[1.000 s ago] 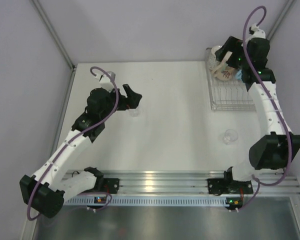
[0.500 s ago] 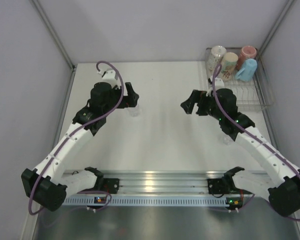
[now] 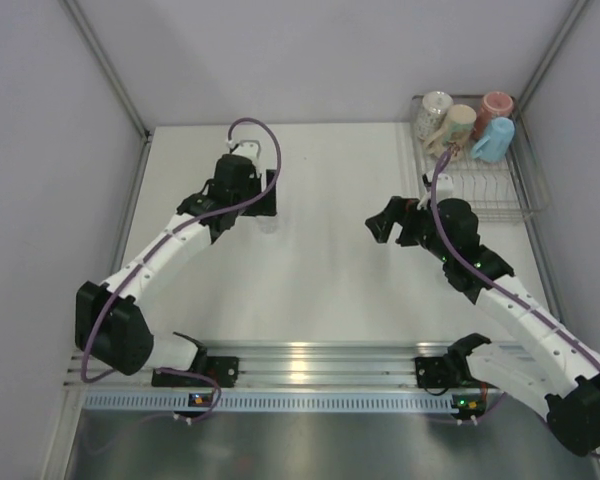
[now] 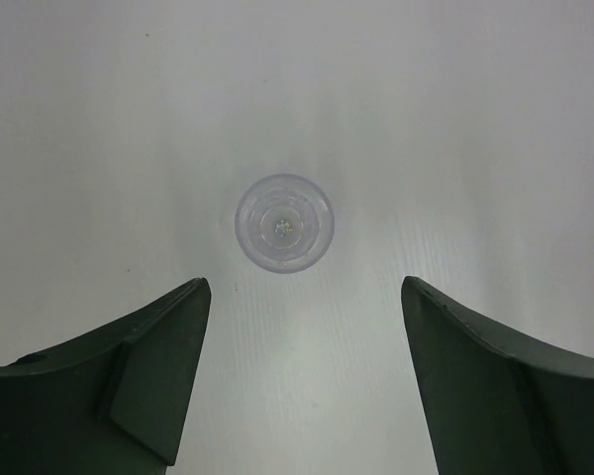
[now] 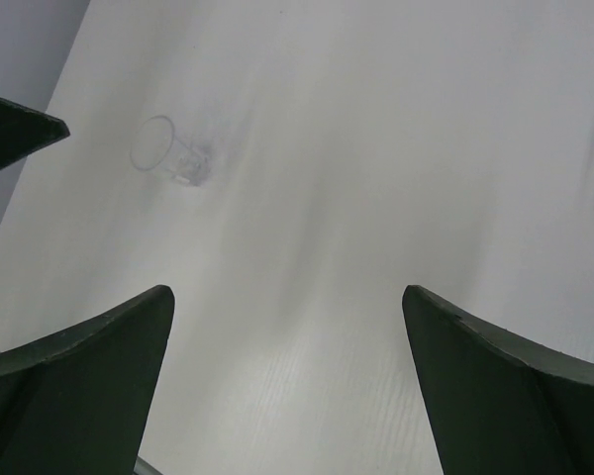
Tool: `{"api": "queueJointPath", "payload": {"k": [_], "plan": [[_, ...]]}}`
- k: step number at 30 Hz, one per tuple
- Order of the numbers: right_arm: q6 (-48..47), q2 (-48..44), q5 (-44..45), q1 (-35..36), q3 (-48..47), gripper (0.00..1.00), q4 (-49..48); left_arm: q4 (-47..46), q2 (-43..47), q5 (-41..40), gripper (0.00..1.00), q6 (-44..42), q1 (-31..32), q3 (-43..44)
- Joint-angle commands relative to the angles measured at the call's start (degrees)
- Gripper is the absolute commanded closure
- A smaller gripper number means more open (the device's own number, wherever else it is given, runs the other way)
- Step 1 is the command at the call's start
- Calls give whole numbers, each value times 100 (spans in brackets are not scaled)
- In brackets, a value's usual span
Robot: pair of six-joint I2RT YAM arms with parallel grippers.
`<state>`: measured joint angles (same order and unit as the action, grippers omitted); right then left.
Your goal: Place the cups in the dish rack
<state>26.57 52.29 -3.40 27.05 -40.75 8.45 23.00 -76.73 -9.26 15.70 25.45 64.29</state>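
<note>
While four mugs (image 3: 465, 125) already sit in the rack (image 3: 485, 195) at the tabletop's (image 3: 330, 290) 1 o'clock corner, a small clear glass (image 4: 283, 224) stands on its 9 o'clock side. The left hand (image 4: 304, 287) hovers above it, jaws wide, gripping nothing. The right hand (image 5: 287, 289) is likewise open and empty near centre. Best to centre the glass between the jaws, descend straight and close gently. Bare tabletop lies toward 3 o'clock. Mind the right hand and the rack's raised rim.
</note>
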Motion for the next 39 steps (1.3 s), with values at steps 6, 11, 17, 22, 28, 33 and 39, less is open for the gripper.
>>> {"api": "queueJointPath", "payload": {"k": [6,11,17,22,28,33,39], "plan": [[147,-158,-319,46,50,1,-563,213,-1114,652,30,-393,-23,646],[173,-175,-319,46,76,1,-581,222,-1669,619,37,-375,-23,778],[191,-176,-337,46,67,1,-581,231,-2170,513,42,-375,-23,874],[217,-97,-345,55,67,1,-581,240,-2452,477,48,-419,-23,971],[226,-9,-363,55,67,1,-607,240,-2619,504,67,-384,-23,1024],[235,70,-372,55,76,1,-651,240,-2487,477,89,-235,-23,1059],[481,264,-591,46,269,1,-1169,12,-2101,1668,100,274,-146,1025]]}}
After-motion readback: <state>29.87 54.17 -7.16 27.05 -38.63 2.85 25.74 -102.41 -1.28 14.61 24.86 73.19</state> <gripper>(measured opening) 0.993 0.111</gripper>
